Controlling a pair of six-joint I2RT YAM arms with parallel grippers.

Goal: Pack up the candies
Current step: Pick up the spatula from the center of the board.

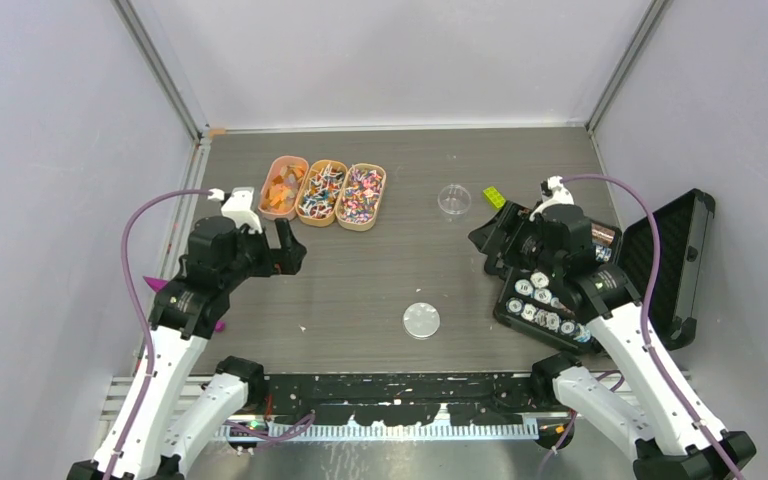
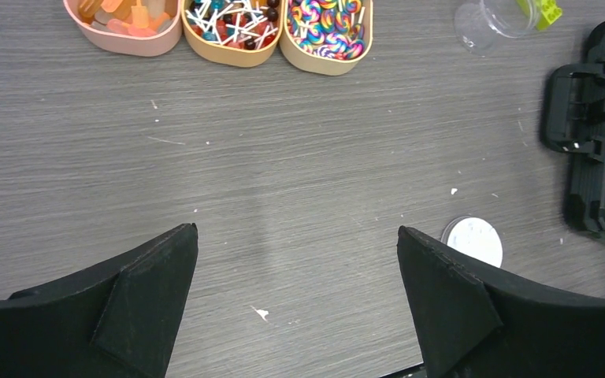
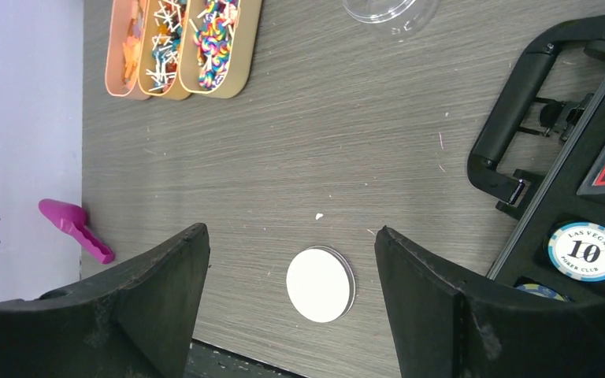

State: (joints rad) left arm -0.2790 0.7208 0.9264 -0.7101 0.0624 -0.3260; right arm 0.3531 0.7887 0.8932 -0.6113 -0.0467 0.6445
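The candies lie in three oval trays at the back left of the table: orange ones [image 1: 284,187], mixed stick-like ones [image 1: 321,190] and rainbow swirls [image 1: 361,195]. The left wrist view shows these candies [image 2: 232,20] along its top edge. In the right wrist view the candies [image 3: 213,39] are at the top left. My left gripper [image 1: 286,243] [image 2: 296,230] hovers open over bare table in front of the trays. My right gripper [image 1: 495,245] [image 3: 291,230] is open too, behind and to the right of a round white lid [image 3: 321,283], and holds nothing.
A clear round cup [image 1: 454,200] and a yellow-green brick [image 1: 494,197] sit at the back right. The lid [image 1: 421,321] lies near the front middle. An open black case [image 1: 660,260] with poker chips [image 3: 587,250] fills the right side. A magenta scoop [image 3: 75,224] lies at the left edge.
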